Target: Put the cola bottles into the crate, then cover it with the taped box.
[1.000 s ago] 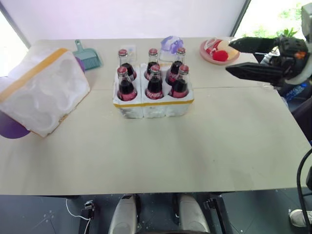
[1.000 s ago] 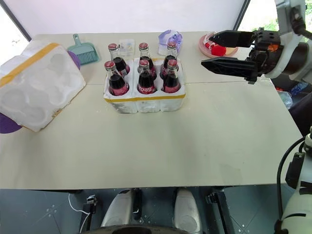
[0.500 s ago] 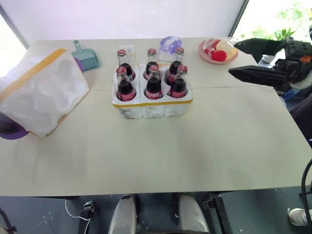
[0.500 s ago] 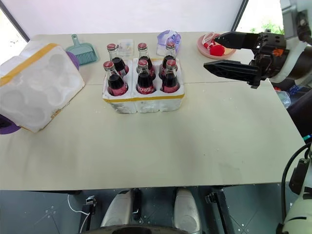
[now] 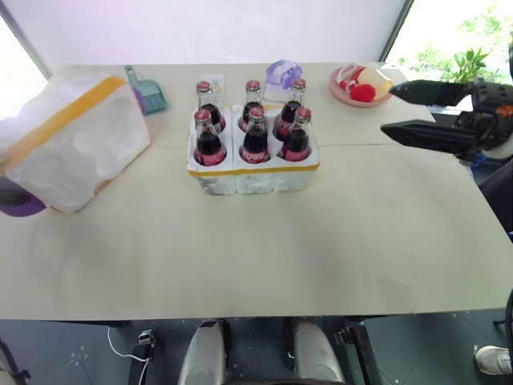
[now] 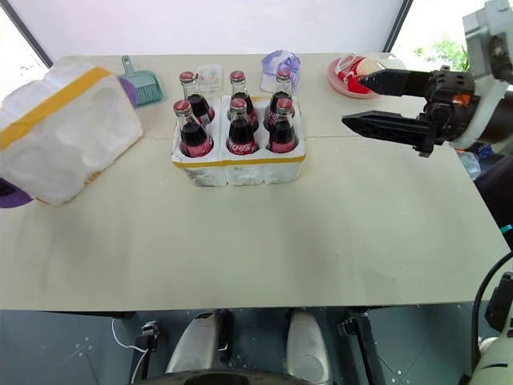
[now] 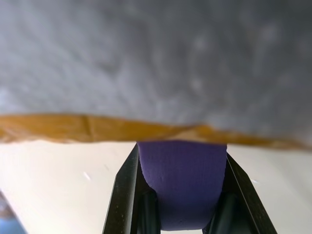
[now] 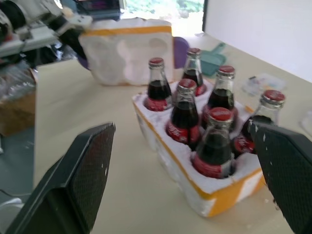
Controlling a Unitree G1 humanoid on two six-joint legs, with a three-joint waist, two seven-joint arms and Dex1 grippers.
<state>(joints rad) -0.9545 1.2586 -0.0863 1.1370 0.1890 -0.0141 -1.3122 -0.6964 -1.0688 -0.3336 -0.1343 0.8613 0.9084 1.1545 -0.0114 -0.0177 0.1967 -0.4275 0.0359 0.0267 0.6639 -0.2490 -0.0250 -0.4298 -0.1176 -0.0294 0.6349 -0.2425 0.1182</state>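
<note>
Left eye view, left to right: taped box [image 5: 74,143], tilted on its side at the tabletop's [image 5: 264,241] left edge, moulded wells facing the crate. Left gripper [image 7: 178,195]: fingers clamped on a purple object directly under the box's yellow-taped edge; nearer arm for the cover. Crate [image 5: 253,171], centre, well apart rightward, holding all six cola bottles [image 5: 254,132] upright. Right gripper [image 5: 401,108]: fingers wide apart, empty, hovering right of the crate.
</note>
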